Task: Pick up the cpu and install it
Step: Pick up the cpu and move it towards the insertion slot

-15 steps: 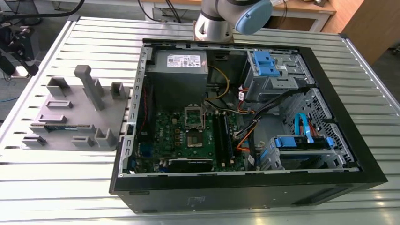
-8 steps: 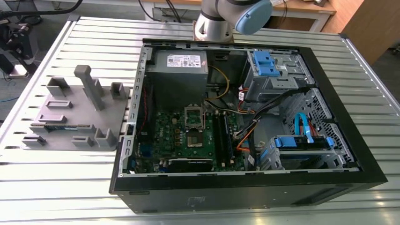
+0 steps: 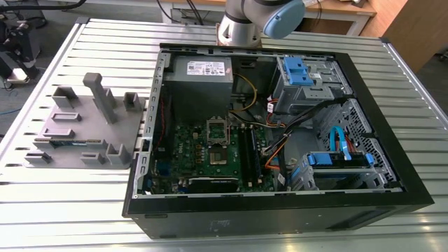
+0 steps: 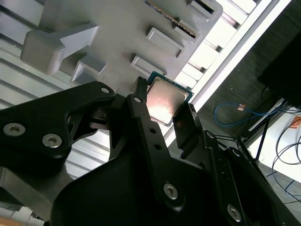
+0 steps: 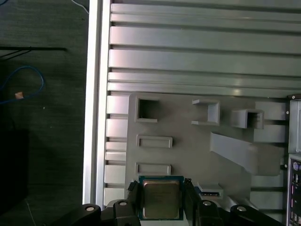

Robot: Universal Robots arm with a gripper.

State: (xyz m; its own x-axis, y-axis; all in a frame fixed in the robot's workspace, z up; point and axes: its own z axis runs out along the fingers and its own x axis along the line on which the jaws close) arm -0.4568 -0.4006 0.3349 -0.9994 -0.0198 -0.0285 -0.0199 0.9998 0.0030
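Observation:
The cpu [image 5: 161, 197] [image 4: 164, 101], a small square chip with a shiny silver top and a thin dark green rim, sits between my black fingers [image 5: 133, 195] in both wrist views. My gripper [image 5: 161, 200] [image 4: 164, 103] is shut on its two opposite edges. It hangs over one edge of the grey tray [image 5: 188, 150] [image 4: 117, 28], with the ribbed metal table beneath. In the exterior view, the motherboard socket [image 3: 215, 156] lies uncovered inside the open computer case [image 3: 364, 94], with its silver frame raised just behind it.
The grey tray [image 3: 126, 131] with upright posts and pockets stands at the exterior view's left of the case, a green memory stick [image 3: 66, 140] lying in it. Inside the case are cables, blue drive bays [image 3: 297, 73] and a power supply [image 3: 203, 71]. The table's edge [image 5: 94, 94] drops to a dark floor.

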